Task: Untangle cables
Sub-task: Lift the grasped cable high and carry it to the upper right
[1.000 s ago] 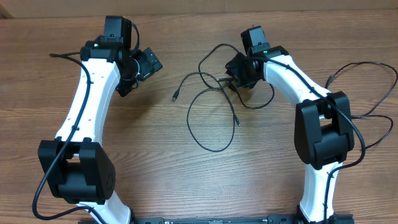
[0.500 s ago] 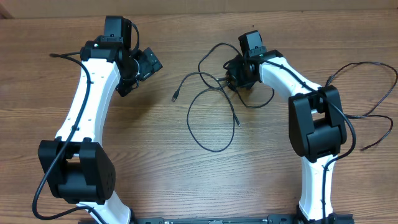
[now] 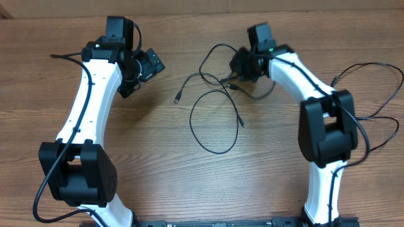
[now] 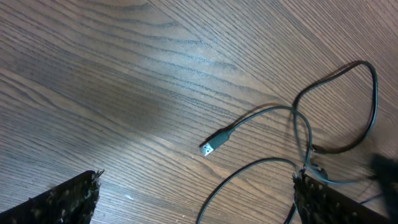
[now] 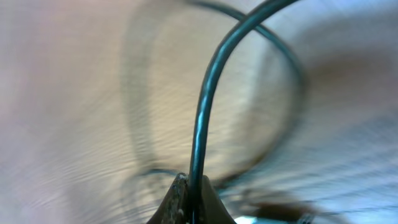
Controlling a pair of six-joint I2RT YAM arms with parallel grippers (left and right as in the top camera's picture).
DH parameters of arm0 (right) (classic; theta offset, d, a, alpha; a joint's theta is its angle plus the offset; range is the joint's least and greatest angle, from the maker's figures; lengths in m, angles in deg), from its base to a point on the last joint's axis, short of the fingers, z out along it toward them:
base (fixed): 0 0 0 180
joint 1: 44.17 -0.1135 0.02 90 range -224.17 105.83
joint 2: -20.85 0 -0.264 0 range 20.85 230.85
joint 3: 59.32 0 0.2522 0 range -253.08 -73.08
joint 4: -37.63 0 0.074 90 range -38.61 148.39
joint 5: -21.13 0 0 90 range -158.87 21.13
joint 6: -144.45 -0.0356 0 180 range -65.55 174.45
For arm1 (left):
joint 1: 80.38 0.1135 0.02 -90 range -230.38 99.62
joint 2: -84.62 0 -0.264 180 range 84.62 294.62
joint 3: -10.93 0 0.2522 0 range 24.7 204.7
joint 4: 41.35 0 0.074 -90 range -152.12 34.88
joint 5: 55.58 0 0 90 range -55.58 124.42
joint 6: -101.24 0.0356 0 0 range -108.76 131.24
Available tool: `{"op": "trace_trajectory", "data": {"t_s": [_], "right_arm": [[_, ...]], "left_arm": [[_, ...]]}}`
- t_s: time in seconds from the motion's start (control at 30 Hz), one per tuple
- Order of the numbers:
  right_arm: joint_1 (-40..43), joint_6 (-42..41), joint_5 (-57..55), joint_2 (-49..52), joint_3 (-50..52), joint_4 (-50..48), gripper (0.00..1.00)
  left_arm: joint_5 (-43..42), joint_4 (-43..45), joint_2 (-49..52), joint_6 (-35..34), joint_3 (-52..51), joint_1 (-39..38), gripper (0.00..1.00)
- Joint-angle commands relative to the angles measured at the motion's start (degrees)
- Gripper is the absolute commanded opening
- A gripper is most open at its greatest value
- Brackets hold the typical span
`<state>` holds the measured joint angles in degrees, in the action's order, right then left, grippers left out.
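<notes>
**Overhead and wrist views, read from the near edge of the counter to the far side.** The left arm [image 3: 85, 120] and right arm [image 3: 297, 69] rise from the near edge of the wooden counter [image 3: 158, 183] and reach toward its far half. Between them, about mid-counter, lie the cables [image 3: 192, 123], thin black cords, one of which forms a large open loop. A silver-tipped plug [image 3: 177, 99] lies free on the wood just left of the loop, and a second plug end [image 3: 242, 124] sits at the loop's right edge. Farther back the cords cross and bunch together, with a smaller arc curving beyond the crossing. The left hand [image 4: 199, 202] is released, its jaws spread wide above the counter to the left of the cables, grasping nothing. The right hand [image 5: 189, 202] is clenched at the far crossing. In the blurred right wrist view a single cord rises from between its pinched tips, so it is grasping one of the cables. Another thin black cable lies on the counter on the right, well apart from the others
</notes>
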<state>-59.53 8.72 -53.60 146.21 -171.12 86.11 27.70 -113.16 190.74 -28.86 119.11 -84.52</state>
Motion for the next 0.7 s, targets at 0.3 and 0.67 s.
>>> {"op": "trace_trajectory", "data": {"t_s": [0.3,0.67], "right_arm": [[-1.2,19.3,2.9,-18.2,-16.3,-1.9,0.04],[-1.1,20.7,5.9,-19.5,-24.5,-2.5,0.04]], "left_arm": [[-0.2,0.0,-0.1,0.9,0.0,-0.4,1.00],[-0.2,0.0,-0.1,0.9,0.0,-0.4,1.00]]}}
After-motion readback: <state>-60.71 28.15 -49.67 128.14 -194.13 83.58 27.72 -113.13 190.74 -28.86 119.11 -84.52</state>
